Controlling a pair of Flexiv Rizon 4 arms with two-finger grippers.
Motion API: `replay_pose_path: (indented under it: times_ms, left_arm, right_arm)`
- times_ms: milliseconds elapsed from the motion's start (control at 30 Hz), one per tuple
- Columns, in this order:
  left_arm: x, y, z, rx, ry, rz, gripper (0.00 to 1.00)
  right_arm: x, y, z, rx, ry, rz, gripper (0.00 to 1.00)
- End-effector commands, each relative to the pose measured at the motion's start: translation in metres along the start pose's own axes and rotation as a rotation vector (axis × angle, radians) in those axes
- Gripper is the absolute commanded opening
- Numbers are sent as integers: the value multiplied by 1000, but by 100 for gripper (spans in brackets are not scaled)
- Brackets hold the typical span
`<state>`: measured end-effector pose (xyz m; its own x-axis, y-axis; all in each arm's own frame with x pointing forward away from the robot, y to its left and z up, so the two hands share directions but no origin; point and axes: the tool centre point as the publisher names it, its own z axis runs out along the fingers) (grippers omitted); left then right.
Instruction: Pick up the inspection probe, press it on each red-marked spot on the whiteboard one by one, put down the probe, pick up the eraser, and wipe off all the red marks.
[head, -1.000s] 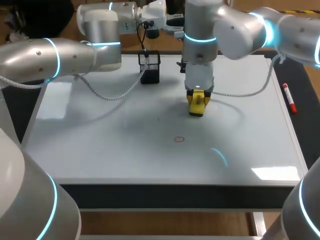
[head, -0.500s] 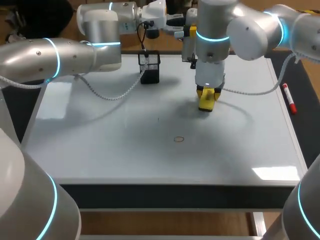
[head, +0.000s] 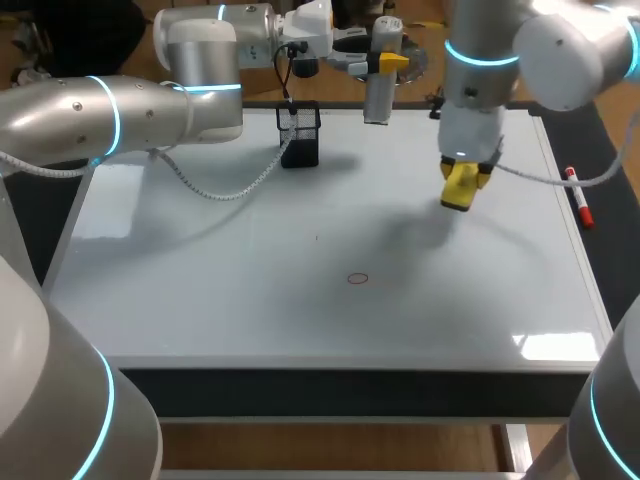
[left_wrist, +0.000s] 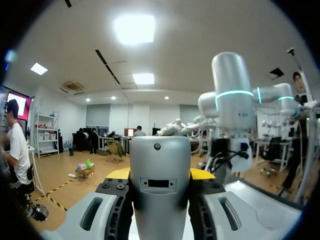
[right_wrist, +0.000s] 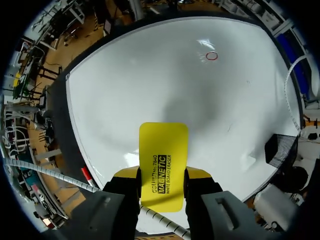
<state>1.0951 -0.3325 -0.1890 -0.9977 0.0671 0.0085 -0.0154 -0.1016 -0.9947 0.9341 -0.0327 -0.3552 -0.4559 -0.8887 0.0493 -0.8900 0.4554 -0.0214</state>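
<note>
Gripper, right: head view, clamped on yellow eraser over whiteboard, well apart from red mark. Left wrist view: left gripper clasps probe. Right wrist view: mark lies ahead of eraser; advise landing flat and sweeping the whole ring.

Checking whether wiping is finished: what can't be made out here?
Head view: the speck beyond the red circle is too small to judge its colour.
Head view: the eraser hides the whiteboard beneath it.
Left wrist view: the edge cuts off the lower end of the inspection probe.
</note>
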Motion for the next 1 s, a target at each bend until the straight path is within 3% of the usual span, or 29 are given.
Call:
replay_pose_path:
  times_ms: [33, 267, 467, 1000]
  left_arm:
    - [-1, -1, 0, -1, 2, -1, 0]
    - [-1, -1, 0, -1, 2, -1, 0]
    - [-1, -1, 0, -1, 2, -1, 0]
    - [-1, -1, 0, -1, 2, -1, 0]
  right_arm:
    - [51, 2, -8, 14, -22, 30, 0]
    - [85, 4, -6, 9, -27, 120, 0]
    - [101, 6, -3, -2, -61, 184, 0]
    - [103, 5, -3, 2, -60, 199, 0]
